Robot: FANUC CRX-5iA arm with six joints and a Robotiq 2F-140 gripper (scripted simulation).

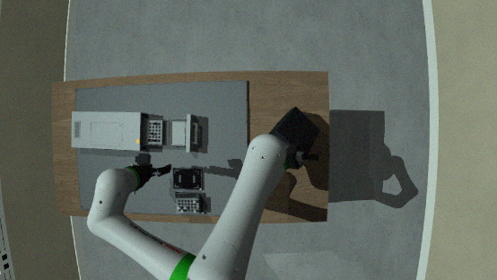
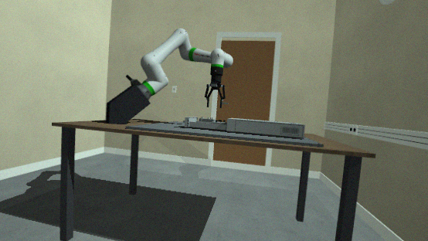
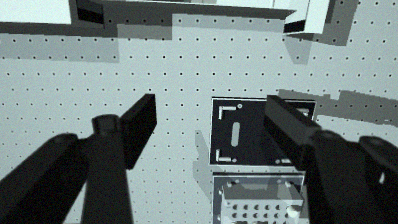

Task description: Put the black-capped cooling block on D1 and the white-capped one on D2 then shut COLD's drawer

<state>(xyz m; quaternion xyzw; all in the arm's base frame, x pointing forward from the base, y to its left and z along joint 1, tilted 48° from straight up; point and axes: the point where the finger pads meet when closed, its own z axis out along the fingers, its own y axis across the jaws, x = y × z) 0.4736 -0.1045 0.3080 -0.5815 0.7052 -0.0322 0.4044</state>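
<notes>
Your pincer (image 1: 163, 170) (image 2: 215, 103) (image 3: 210, 109) hangs partly open, holding nothing, over the pitted grey surface (image 1: 224, 99) (image 2: 154, 127) (image 3: 175, 75); a smooth brown door (image 2: 249, 96) stands behind.

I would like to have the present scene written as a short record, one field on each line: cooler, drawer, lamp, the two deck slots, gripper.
cooler: COLD, on the grey board
drawer: pulled out, front away from the cooler; one cooling block inside
lamp: lit, orange
slot D1: black plate, no block on it
slot D2: the other cooling block
gripper: open, above the board, holding nothing
</notes>
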